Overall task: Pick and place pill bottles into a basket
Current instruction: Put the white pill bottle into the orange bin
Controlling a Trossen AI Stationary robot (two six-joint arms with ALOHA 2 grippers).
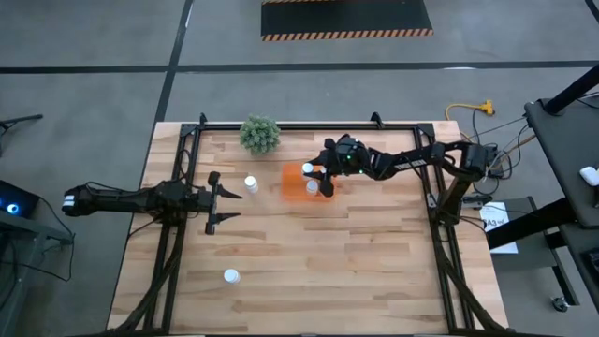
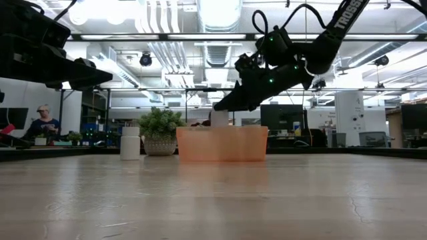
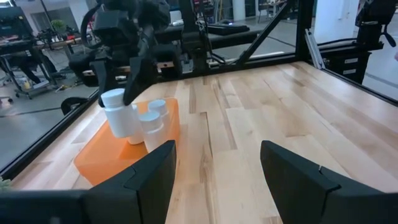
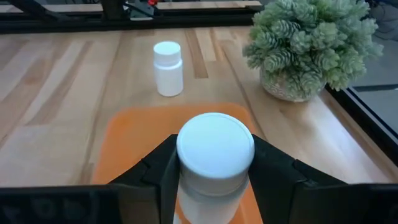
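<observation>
The orange basket (image 1: 292, 187) sits mid-table, in front of the green plant. My right gripper (image 1: 318, 178) is over it, shut on a white pill bottle (image 4: 215, 152), which stays upright over the basket (image 4: 134, 143). Three more bottles (image 3: 151, 124) stand inside the basket (image 3: 112, 162). One bottle (image 1: 251, 183) stands on its base on the table left of the basket, and it also shows in the low view (image 2: 130, 143). Another bottle (image 1: 231, 275) stands near the front edge. My left gripper (image 1: 221, 199) is open and empty, left of the basket. My right gripper pinches the bottle's body just under the cap (image 4: 211, 186) between its two fingers (image 4: 155, 171). The fingers slant down from the table's right side. The bottle is upright over the basket; the basket wall (image 2: 222, 145) hides its base, so I cannot tell whether it stands on the floor.
A small green plant in a pot (image 1: 260, 134) stands just behind and left of the basket, close to the right gripper's path. A black frame (image 1: 187, 140) runs along the table's sides. Bare wood lies toward the near and right parts of the table.
</observation>
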